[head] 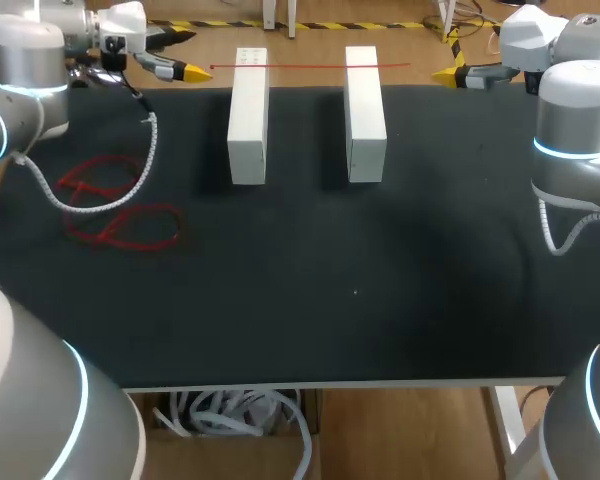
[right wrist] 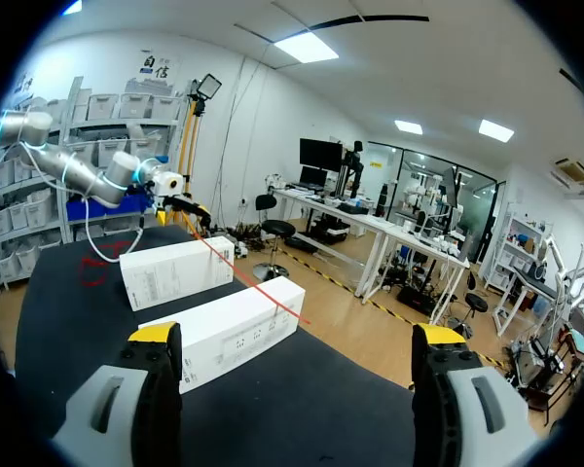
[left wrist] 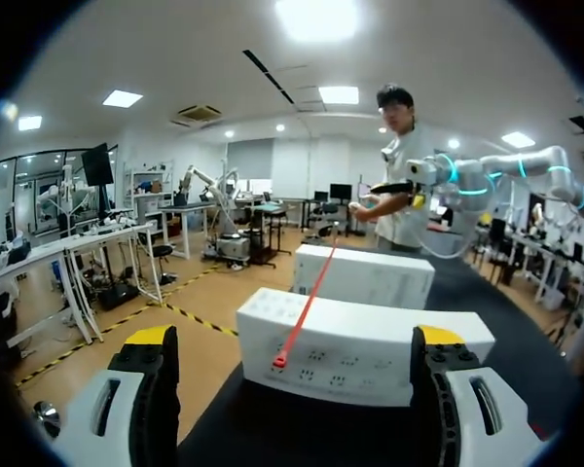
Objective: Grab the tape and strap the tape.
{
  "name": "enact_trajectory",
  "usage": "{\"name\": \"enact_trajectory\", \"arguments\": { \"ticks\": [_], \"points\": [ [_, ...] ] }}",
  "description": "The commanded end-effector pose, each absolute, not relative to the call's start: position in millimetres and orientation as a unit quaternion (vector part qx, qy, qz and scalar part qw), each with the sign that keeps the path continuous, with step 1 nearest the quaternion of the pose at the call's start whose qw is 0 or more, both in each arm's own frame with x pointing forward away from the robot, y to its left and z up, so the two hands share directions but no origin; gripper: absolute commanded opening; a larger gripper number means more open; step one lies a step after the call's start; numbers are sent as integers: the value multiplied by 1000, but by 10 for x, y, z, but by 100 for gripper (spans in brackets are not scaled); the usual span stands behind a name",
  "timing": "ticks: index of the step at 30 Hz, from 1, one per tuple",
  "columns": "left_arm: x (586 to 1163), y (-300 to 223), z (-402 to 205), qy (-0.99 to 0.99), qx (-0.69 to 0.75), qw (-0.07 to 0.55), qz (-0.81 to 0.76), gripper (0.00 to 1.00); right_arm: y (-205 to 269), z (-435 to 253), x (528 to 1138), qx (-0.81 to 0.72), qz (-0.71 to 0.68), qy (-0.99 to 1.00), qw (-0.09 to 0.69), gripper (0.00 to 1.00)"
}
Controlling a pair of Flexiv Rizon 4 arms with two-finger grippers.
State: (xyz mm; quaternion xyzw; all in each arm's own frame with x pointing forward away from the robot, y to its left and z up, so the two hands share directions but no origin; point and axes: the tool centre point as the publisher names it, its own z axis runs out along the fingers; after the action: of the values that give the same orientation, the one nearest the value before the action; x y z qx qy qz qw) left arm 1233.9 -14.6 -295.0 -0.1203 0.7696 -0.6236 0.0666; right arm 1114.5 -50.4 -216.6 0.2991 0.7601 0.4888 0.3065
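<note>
A thin red tape (head: 310, 66) lies stretched across the far ends of two white blocks (head: 247, 115) (head: 364, 112) on the black table. My left gripper (head: 185, 70) hovers open just beyond the tape's left end. In its wrist view the fingers (left wrist: 151, 341) stand wide to either side of the near block (left wrist: 360, 350), and the tape (left wrist: 302, 311) runs away over it. My right gripper (head: 450, 72) is open past the tape's right end. Its wrist view shows the tape (right wrist: 248, 282) crossing both blocks (right wrist: 229, 331) ahead. Neither gripper touches the tape.
A loose heap of red straps (head: 120, 205) lies on the left of the black mat (head: 310, 280), under the left arm's cable. The table's far edge runs just behind the blocks. A box of white cables (head: 230, 415) sits below the front edge.
</note>
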Motion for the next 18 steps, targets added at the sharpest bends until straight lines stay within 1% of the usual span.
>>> {"name": "enact_trajectory", "arguments": {
  "ticks": [1,2,5,6,8,10,13,15,18],
  "points": [
    [12409,-170,-3088,760,-102,33,-640,64,-502,-2166,11142,299,489,760,307,100],
    [12415,-169,-3110,761,-106,34,-639,54,-502,-2166,11142,299,489,760,307,100],
    [12411,-179,-3144,762,-108,34,-637,71,-502,-2166,11142,299,489,760,307,100],
    [12409,-184,-3159,763,-107,34,-637,67,-502,-2166,11142,299,489,760,307,100],
    [12409,-194,-3181,763,-104,33,-637,65,-502,-2166,11142,299,489,760,307,100],
    [12420,-197,-3212,764,-104,33,-636,70,-502,-2166,11142,299,489,760,307,100],
    [12430,-217,-3245,768,-95,29,-633,68,-502,-2166,11142,299,489,760,307,100],
    [12432,-235,-3259,771,-87,26,-630,69,-502,-2166,11142,299,489,760,307,100],
    [12437,-259,-3279,770,-84,22,-632,65,-502,-2166,11142,299,489,760,307,100]
  ]
}}
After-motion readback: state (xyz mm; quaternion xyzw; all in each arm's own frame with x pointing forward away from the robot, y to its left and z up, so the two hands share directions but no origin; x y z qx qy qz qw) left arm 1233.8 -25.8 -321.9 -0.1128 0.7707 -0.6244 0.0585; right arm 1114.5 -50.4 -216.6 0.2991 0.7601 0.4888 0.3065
